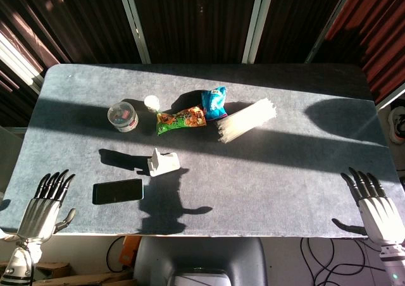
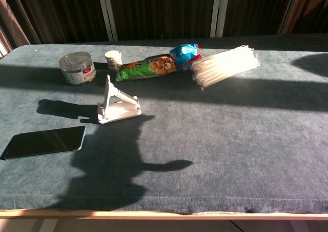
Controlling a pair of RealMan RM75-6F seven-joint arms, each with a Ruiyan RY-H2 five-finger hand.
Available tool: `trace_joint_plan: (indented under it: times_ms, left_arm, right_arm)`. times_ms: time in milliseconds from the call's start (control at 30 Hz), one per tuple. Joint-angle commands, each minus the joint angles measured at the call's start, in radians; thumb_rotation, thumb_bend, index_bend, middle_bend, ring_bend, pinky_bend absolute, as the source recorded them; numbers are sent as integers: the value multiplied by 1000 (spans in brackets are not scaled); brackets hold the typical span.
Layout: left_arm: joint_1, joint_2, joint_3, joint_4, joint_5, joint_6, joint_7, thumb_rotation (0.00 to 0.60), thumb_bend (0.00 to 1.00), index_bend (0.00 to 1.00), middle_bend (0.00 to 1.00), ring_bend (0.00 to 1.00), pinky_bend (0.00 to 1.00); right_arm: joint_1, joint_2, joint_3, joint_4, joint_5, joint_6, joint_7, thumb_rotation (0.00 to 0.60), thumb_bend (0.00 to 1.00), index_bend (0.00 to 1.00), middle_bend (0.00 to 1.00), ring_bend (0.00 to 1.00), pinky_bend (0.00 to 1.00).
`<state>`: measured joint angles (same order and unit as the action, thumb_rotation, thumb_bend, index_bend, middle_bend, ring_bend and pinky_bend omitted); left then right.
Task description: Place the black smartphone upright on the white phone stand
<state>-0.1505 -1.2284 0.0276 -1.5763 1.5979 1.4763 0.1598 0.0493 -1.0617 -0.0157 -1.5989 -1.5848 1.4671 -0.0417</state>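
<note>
The black smartphone (image 1: 118,191) (image 2: 44,141) lies flat, screen up, near the table's front left. Just behind and to its right stands the white phone stand (image 1: 162,162) (image 2: 117,103), with nothing on it. My left hand (image 1: 45,205) hovers at the front left edge, left of the phone and apart from it, fingers spread and holding nothing. Over at the front right edge, my right hand (image 1: 376,205) is likewise spread and holds nothing. Neither hand shows in the chest view.
Behind the stand lie a green snack bag (image 1: 181,119) (image 2: 146,68), a blue packet (image 1: 214,102), a bundle of clear tubes (image 1: 247,121) (image 2: 224,65), a round clear tub (image 1: 123,116) (image 2: 78,68) and a small white cup (image 1: 151,102). Grey felt table (image 1: 285,172).
</note>
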Motion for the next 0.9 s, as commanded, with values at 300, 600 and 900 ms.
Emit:
trace_joint_plan:
  times_ms: [300,600,900]
  left_arm:
    - [-127,-39,10,-30,40,-212,7,600,318,0,85,0,0]
    - [-208,-155,-81,-73,-205,-389,91,600,307,77,98,0,0]
    - [-257,-179,-107,-116,-408,-459,250,600,303,59,69,0,0]
  right_arm:
    - [-2,4,-2,-1,-2,-1,7,600,179,0,0,0,0]
    - [3,8,-4,-1,-11,-5,20,600,179,0,0,0,0]
    - [0,24,-5,3,-23,10,69,600,179,0,0,0,0]
